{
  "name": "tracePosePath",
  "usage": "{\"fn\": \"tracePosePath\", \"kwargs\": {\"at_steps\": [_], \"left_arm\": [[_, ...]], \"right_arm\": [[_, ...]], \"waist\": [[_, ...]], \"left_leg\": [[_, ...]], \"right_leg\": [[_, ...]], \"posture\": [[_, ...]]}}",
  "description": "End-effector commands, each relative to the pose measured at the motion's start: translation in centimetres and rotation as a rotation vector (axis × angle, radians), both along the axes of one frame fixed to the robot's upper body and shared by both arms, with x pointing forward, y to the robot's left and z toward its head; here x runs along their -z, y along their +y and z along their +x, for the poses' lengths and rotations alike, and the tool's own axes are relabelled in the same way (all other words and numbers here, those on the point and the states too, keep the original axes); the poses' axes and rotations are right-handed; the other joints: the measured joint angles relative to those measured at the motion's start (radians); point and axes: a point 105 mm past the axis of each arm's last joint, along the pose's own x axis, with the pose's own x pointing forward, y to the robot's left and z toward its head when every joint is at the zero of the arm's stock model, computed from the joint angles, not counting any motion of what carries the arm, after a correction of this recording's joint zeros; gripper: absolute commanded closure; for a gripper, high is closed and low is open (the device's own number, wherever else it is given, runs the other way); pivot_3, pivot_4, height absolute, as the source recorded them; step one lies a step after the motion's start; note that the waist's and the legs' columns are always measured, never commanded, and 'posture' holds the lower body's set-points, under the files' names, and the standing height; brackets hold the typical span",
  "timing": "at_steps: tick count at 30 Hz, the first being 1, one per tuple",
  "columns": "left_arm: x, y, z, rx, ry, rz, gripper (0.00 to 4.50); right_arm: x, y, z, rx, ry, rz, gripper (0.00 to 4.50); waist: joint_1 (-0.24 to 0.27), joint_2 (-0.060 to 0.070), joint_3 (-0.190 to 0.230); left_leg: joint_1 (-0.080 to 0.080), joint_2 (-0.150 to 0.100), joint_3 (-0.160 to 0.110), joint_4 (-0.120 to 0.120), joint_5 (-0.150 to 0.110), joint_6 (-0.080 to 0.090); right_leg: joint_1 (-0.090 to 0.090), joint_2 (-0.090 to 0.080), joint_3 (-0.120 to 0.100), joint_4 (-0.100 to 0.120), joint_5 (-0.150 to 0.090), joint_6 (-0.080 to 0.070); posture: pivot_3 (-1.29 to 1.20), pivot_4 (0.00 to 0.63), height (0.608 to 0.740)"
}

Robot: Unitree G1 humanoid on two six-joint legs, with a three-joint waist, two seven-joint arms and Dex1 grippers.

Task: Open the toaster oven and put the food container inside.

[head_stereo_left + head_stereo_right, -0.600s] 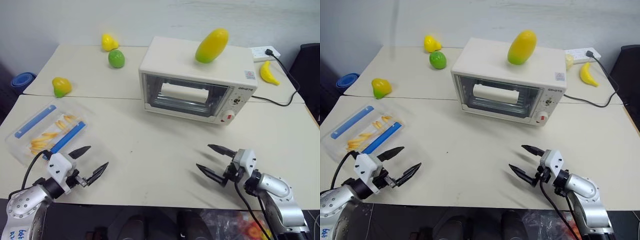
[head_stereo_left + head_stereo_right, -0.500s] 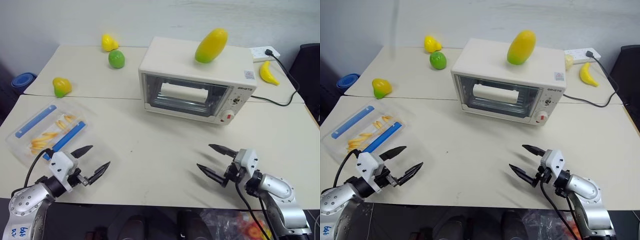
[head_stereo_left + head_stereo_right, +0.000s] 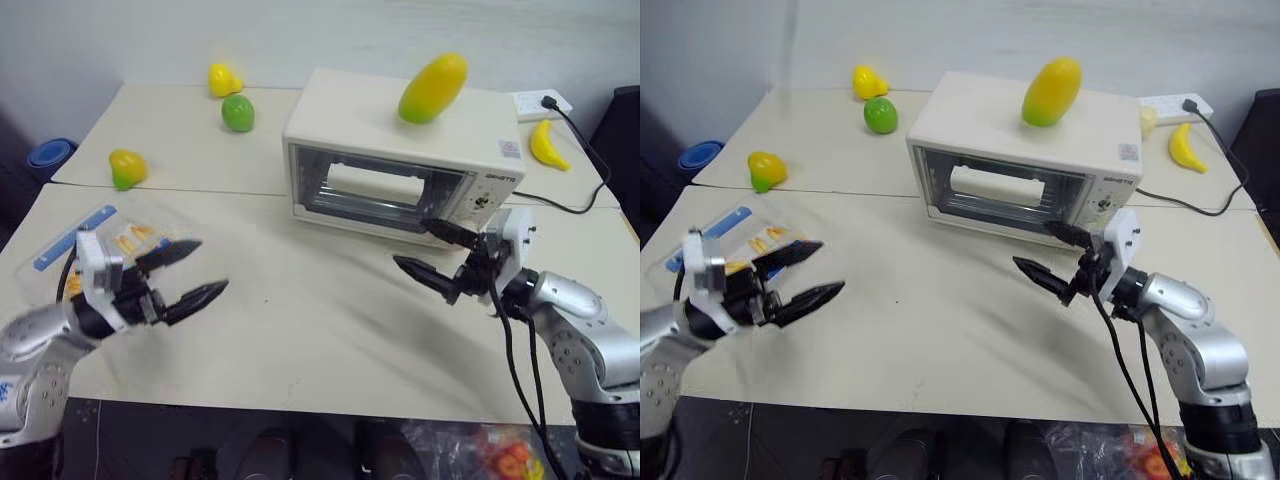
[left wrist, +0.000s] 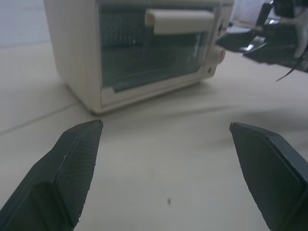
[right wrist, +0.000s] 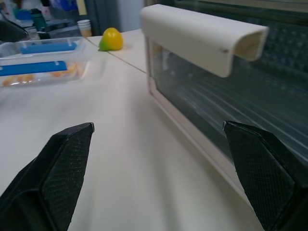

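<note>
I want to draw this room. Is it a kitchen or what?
Probably a practice room set up like a kitchen, not a real one. A toaster oven sits on plain tables pushed together, with toy-like fruit such as a banana scattered about, and a power strip by a bare wall.

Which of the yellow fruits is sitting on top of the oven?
The big yellow-green mango lies on the toaster oven. The banana and the other fruits lie on the table.
</note>
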Motion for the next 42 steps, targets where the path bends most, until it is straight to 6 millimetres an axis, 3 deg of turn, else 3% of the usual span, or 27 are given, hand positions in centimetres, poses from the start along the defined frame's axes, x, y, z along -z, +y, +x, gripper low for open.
{"fn": "tracePosePath", "kwargs": {"at_steps": [1,6,11,18,22,28,32,38,42], "left_arm": [[-0.3,-0.5,-0.2,0.032,-0.012,-0.013,0.0],[0.4,-0.5,0.0,0.057,0.001,-0.039,0.0],[0.9,-0.8,-0.2,0.075,-0.002,-0.052,0.0],[0.4,-1.1,0.4,0.076,-0.026,-0.068,0.0],[0.0,-1.6,1.3,0.086,-0.033,-0.066,0.0],[-0.1,-2.4,1.1,0.154,-0.026,-0.051,0.0],[0.0,-2.8,1.1,0.174,-0.017,-0.031,0.0],[0.0,-3.3,1.4,0.162,-0.04,-0.023,0.0],[-0.4,-3.3,2.0,0.124,-0.047,-0.057,0.0]], "right_arm": [[-1.0,-0.2,0.7,0.024,-0.029,0.016,0.03],[-1.7,0.0,2.2,0.009,-0.077,0.01,0.03],[-2.1,1.2,1.9,-0.079,-0.1,0.014,0.03],[-1.2,3.2,-1.2,-0.231,-0.123,-0.068,0.03],[0.0,3.2,-1.9,-0.208,-0.073,-0.068,0.03],[-0.5,1.2,0.1,-0.008,-0.046,-0.011,0.03],[-1.5,0.8,1.2,0.037,-0.082,0.003,0.03],[-2.7,2.4,1.5,-0.015,-0.134,0.032,0.03],[-2.5,4.8,-0.5,-0.141,-0.154,0.005,0.03]], "waist": [[-0.009,0.0,0.0],[-0.02,0.0,0.0],[-0.019,0.0,0.0],[-0.013,0.0,0.0],[-0.003,0.0,0.0],[0.0,0.0,0.0],[0.001,0.0,0.0],[0.001,0.0,0.0],[0.002,0.0,0.0]], "left_leg": [[0.0,0.0,0.001,-0.001,0.0,0.0],[-0.001,0.0,0.001,0.0,0.0,0.0],[0.0,0.001,0.001,0.001,0.002,-0.001],[0.0,0.001,-0.001,0.0,0.002,-0.001],[0.0,0.0,0.0,0.001,0.002,-0.001],[0.0,0.0,0.0,0.001,0.003,-0.002],[0.0,0.0,0.0,0.001,0.003,-0.002],[0.0,0.0,0.0,0.0,0.003,-0.002],[0.0,0.001,0.0,0.0,0.003,-0.002]], "right_leg": [[0.0,0.0,-0.001,0.0,0.0,0.0],[-0.001,0.0,-0.003,0.0,0.0,0.0],[-0.001,0.0,-0.003,-0.001,0.0,0.001],[-0.001,0.0,-0.002,0.0,0.0,0.001],[-0.001,0.0,-0.002,0.0,0.0,0.001],[-0.001,0.0,-0.002,0.001,0.0,0.001],[-0.001,0.0,-0.002,0.001,0.0,0.001],[-0.001,0.0,-0.002,0.0,0.0,0.001],[-0.002,0.001,-0.003,0.0,0.0,0.001]], "posture": [[0.0,0.15,0.74],[0.0,0.15,0.74],[0.0,0.15,0.74],[0.0,0.15,0.74],[0.0,0.15,0.74],[0.0,0.15,0.74],[0.0,0.15,0.74],[0.0,0.15,0.74],[0.0,0.15,0.74]]}}
